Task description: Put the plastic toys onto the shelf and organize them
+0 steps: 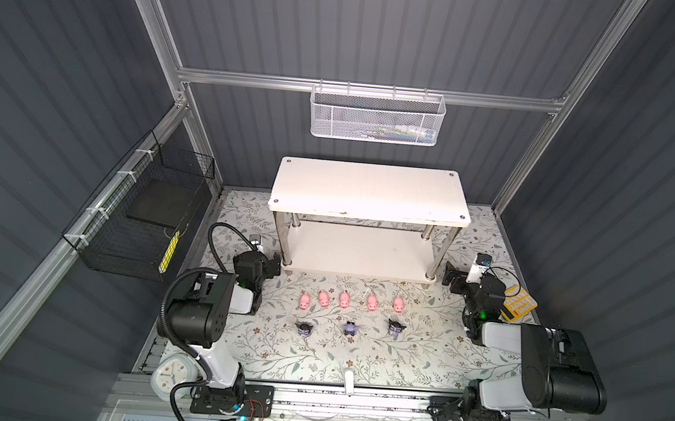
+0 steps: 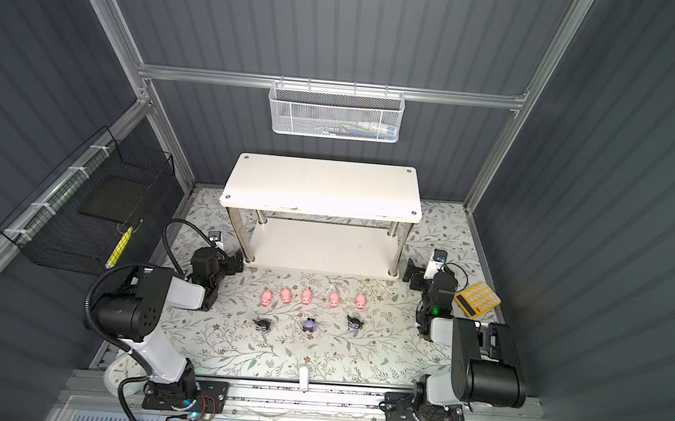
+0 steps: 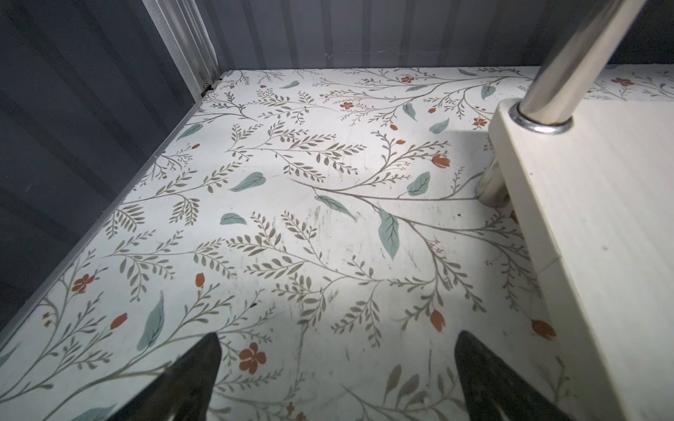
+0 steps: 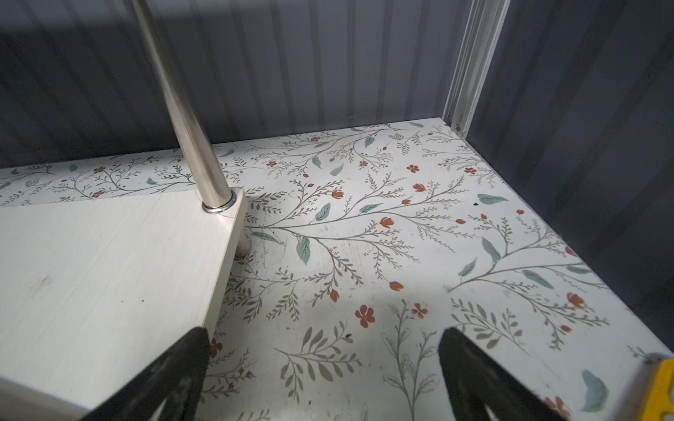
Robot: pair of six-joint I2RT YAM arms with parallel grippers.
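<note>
Treat task as unstarted: all eight plastic toys [image 1: 344, 299] on tabletop [image 1: 314, 359] at mid-frame, shelf [image 1: 371, 189] bare, left claw [image 3: 339, 337] and right claw [image 4: 322, 330] gaping, gripping nothing.

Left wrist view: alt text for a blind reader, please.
The left gripper hangs open and empty over the floral table. Beside it is a corner of the white shelf, with a chrome leg rising from the board.
</note>
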